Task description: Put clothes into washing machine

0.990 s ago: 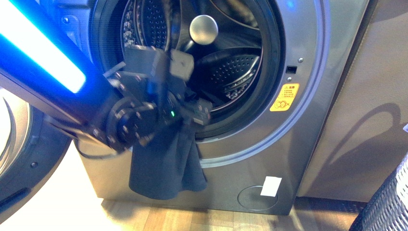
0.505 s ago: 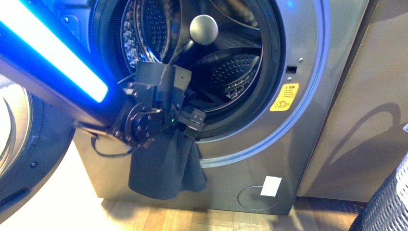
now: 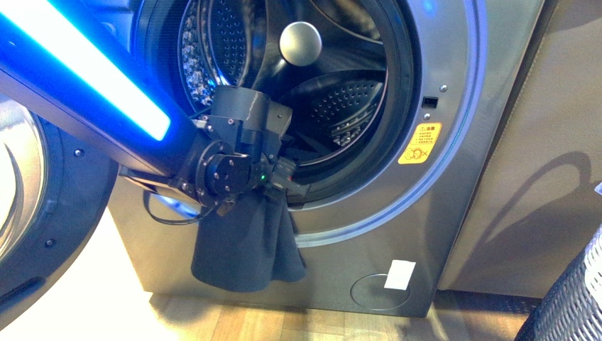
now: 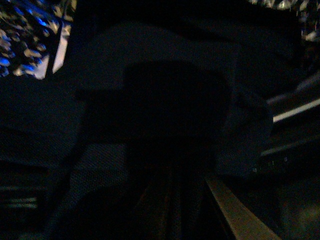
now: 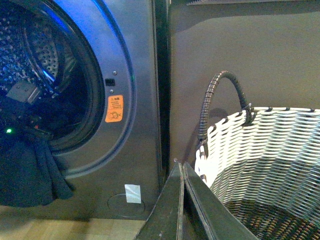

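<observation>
Clothes (image 3: 245, 241) draped over the lower lip of the washing machine (image 3: 454, 142) porthole, below the left gripper (image 3: 284, 174) at the opening, with a basket (image 5: 260, 160) standing right of the machine, beside the right gripper (image 5: 182, 170).

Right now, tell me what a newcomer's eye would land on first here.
First the bright blue light strip along the left arm, crossing the upper left of the front view. Then the washing machine with its open porthole and perforated drum. The dark clothes hang over the porthole's lower rim, down the machine's front, under the left gripper.
</observation>
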You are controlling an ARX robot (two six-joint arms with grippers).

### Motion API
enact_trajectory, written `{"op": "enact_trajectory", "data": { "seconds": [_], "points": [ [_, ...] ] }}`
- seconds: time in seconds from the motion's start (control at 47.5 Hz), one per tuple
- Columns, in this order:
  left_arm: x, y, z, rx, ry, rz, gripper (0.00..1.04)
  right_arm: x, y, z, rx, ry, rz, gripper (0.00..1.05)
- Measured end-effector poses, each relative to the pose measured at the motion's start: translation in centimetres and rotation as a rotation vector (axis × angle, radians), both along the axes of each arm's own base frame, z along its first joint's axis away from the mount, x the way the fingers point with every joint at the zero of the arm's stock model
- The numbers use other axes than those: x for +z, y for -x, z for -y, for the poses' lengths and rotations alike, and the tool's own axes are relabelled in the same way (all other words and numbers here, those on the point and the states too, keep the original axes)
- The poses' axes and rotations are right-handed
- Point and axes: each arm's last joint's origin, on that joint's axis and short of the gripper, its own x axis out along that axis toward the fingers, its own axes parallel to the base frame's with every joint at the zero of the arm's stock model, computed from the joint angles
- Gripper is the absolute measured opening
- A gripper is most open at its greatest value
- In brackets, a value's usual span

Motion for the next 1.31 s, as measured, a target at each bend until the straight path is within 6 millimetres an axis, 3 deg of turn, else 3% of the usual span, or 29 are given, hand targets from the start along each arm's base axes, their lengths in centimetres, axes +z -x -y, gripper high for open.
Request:
{"op": "enact_trajectory", "data": {
  "seconds": [0.232, 0.4, 0.674, 0.821, 0.885, 1.032, 1.201, 1.306],
  "points": [
    [4.2, -2.2, 1.0, 0.006, 0.07, 0.17, 0.08, 0.0, 0.0, 0.0, 0.0, 0.0, 0.0, 0.02],
    [7.5, -5.4, 2.0, 0.009, 0.12, 0.25, 0.08, 0.0, 0.0, 0.0, 0.0, 0.0, 0.0, 0.02],
    [7.3, -9.2, 3.4, 0.026, 0.098, 0.28, 0.08, 0.0, 0.0, 0.0, 0.0, 0.0, 0.0, 0.02],
    [6.7, -9.6, 3.3, 0.029, 0.085, 0.282, 0.08, 0.0, 0.0, 0.0, 0.0, 0.0, 0.0, 0.02],
    [6.5, -9.7, 3.1, 0.028, 0.083, 0.286, 0.24, 0.0, 0.0, 0.0, 0.0, 0.0, 0.0, 0.02],
    [6.2, -9.6, 2.0, 0.025, 0.119, 0.31, 0.51, 0.0, 0.0, 0.0, 0.0, 0.0, 0.0, 0.02],
    [6.4, -8.2, 0.5, 0.013, 0.138, 0.28, 0.79, 0.0, 0.0, 0.0, 0.0, 0.0, 0.0, 0.02],
    [7.0, -6.2, -0.1, -0.015, 0.159, 0.284, 1.0, 0.0, 0.0, 0.0, 0.0, 0.0, 0.0, 0.02]
  ]
}}
